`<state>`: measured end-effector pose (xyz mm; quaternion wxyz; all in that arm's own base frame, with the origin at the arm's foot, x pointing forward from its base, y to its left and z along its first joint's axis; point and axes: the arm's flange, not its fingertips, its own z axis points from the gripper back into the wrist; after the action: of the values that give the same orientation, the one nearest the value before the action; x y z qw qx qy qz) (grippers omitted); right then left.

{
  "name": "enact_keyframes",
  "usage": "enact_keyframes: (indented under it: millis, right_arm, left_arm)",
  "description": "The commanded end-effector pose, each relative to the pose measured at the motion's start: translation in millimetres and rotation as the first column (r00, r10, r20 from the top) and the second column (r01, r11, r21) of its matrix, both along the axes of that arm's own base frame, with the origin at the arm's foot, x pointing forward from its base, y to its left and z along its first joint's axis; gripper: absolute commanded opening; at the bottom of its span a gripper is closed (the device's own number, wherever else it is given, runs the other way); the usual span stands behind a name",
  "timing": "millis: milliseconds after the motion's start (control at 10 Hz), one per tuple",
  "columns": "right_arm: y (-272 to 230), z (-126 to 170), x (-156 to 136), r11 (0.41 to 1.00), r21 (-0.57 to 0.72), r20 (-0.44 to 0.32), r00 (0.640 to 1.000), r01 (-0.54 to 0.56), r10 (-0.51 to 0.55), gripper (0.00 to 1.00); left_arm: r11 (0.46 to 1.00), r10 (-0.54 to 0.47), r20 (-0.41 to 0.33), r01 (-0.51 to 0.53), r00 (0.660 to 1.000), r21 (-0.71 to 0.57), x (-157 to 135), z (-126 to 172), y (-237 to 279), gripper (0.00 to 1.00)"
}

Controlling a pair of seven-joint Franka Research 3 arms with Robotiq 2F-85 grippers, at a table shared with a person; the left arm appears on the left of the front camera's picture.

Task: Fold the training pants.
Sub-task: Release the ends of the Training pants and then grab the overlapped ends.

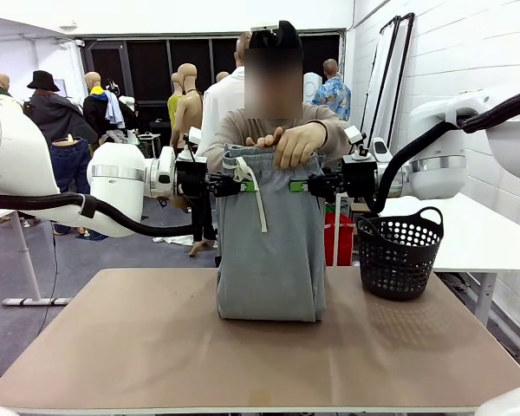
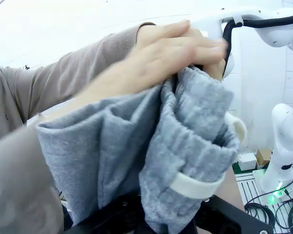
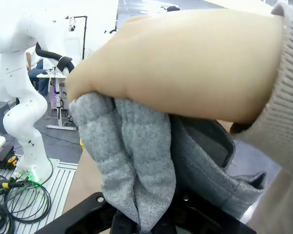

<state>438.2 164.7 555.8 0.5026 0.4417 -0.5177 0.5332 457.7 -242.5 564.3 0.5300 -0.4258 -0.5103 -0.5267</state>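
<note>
The training pants (image 1: 271,251) hang upright, long axis 12 to 6, with the lower end hanging straight. The left gripper (image 1: 228,184) pinches the waistband from 9 o'clock and the right gripper (image 1: 305,185) from 3, fingers (image 1: 235,185) clamped on cloth (both equally near). The person's hand (image 1: 295,144) grips the waistband at 12, probably in the way. A basket (image 1: 399,253) stands at 3.

white brick wall (image 1: 468,52), dark windows (image 1: 147,65), grey floor (image 1: 17,260), tan table (image 1: 156,347)
</note>
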Motion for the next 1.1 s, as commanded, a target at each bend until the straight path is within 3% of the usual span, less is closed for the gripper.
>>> enact_keyframes:
  millis: [0,1000]
  right_arm:
    - [1.3,2.4,-1.9,1.0,0.006,0.004,1.0,-0.012,0.012,0.0]
    - [1.3,2.4,-1.9,1.0,0.006,0.004,1.0,-0.012,0.012,0.0]
  left_arm:
    - [1.0,0.007,0.023,-0.007,1.0,-0.023,-4.0,0.5,-0.3,0.0]
    - [1.0,0.007,0.023,-0.007,1.0,-0.023,-4.0,0.5,-0.3,0.0]
